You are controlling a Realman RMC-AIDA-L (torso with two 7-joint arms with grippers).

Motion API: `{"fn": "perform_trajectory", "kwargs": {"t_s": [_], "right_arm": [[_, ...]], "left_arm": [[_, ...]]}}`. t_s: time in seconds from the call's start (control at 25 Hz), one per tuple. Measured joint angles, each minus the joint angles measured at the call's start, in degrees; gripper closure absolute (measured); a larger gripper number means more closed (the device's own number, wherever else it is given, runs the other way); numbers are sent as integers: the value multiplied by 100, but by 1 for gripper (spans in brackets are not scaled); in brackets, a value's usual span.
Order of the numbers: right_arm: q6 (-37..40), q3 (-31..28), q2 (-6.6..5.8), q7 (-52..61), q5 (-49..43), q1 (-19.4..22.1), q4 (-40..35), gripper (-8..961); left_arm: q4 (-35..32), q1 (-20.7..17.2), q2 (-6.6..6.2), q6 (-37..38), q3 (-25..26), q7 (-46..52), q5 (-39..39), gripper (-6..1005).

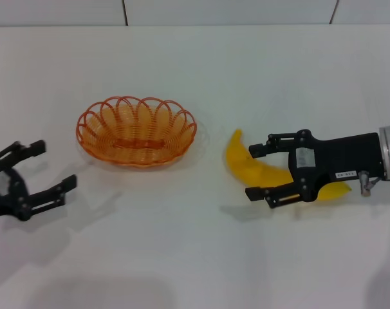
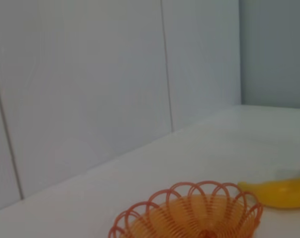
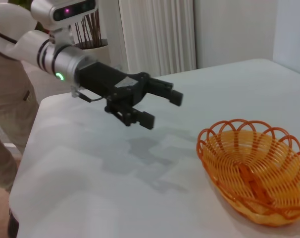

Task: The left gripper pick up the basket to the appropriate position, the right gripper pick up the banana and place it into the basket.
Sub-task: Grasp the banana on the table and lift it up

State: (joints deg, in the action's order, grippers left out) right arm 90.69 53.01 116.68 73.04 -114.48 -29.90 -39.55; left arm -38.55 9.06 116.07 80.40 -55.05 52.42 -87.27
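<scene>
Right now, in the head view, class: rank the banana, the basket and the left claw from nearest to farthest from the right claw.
1. The banana: directly under the open right claw, between its fingers as seen from above.
2. The basket: toward the table's middle, on the robot's left of the banana.
3. The left claw: open, at the far left edge.

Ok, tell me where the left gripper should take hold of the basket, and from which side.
Grip the looped rim at the basket's end nearest the left gripper, probably coming in from the robot's left with one finger inside and one outside the wall. The basket sits upright and empty, its oval end faces that open gripper, and the wire loops give a thin edge to pinch. The banana and right gripper lie on the far side.
</scene>
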Motion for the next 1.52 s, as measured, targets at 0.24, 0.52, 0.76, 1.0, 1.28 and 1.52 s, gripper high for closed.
{"fn": "perform_trajectory", "kwargs": {"t_s": [0.24, 0.52, 0.76, 1.0, 1.28, 1.52], "right_arm": [[-231, 14, 12, 20, 231, 101, -66, 102], [-355, 557, 45, 722, 166, 275, -1031, 103], [-1059, 1805, 47, 2016, -154, 731, -2462, 102], [-1244, 2588, 48, 3077, -1019, 591, -2999, 111], [-1533, 3074, 46, 3761, -1641, 316, -3042, 126], [-1563, 3097, 40, 3953, -1938, 174, -2960, 139]], "left_arm": [[6, -130, -11, 433, 542, -57, 0, 92], [6, -143, -4, 432, 564, -66, -1, 92], [6, -147, -8, 432, 568, -69, -1, 92], [-5, -147, -5, 440, 573, -71, 20, 92], [-34, -121, 10, 460, 574, -74, 3, 92], [-26, -94, 11, 510, 575, -75, 0, 92]]}}
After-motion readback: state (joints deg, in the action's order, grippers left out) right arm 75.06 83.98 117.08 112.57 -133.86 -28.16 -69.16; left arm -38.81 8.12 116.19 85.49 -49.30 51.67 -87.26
